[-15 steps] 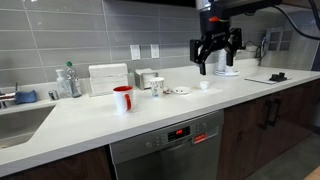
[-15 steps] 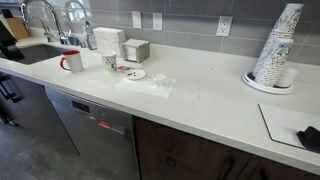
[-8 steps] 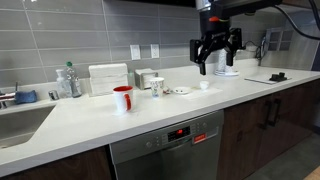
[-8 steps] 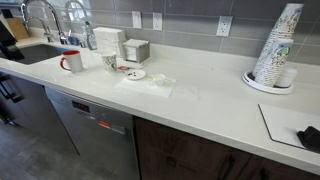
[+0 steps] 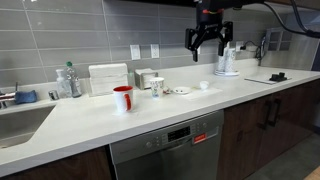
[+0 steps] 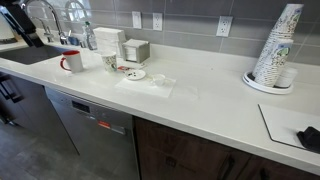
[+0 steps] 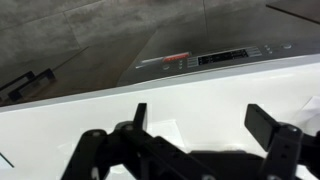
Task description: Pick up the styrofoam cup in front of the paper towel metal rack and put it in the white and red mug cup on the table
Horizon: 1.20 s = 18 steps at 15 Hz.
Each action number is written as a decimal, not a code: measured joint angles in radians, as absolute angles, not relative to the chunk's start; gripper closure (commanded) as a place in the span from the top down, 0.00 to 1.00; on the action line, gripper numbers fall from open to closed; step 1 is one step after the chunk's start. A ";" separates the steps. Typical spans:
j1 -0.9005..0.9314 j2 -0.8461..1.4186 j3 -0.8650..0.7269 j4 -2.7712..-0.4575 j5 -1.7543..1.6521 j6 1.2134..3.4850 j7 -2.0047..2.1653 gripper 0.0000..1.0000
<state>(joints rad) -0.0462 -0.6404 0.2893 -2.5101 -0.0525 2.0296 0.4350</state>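
The styrofoam cup (image 5: 157,87), small and white with a dark print, stands on the white table (image 5: 110,125) just right of the white mug (image 5: 122,98) with the red inside. Both also show in an exterior view, the cup (image 6: 109,62) beside the mug (image 6: 71,61). My gripper (image 5: 207,40) hangs open and empty, high above the counter and well to the right of the cup. In the wrist view the gripper (image 7: 200,115) has its jaws wide apart over the table's front edge (image 7: 150,95). Neither cup nor mug shows there.
A small white plate (image 5: 178,91) lies right of the cup. A white dispenser box (image 5: 108,78) and a smaller box (image 5: 147,77) stand behind. A tall stack of paper cups (image 6: 277,45) stands far right. The sink (image 5: 20,120) is at the left, the dishwasher (image 5: 167,145) below.
My gripper has risen and shifted a little to the left, still open. The cup and the mug have not moved.
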 measured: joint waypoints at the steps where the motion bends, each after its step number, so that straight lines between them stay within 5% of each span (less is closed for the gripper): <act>1: -0.060 -0.609 0.279 -2.485 -0.055 2.044 0.440 1.00; 18: 0.043 0.042 0.234 -1.933 -0.106 2.215 0.489 1.00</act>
<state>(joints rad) 0.0426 0.0423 0.2341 -1.9333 -0.1058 2.2150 0.4888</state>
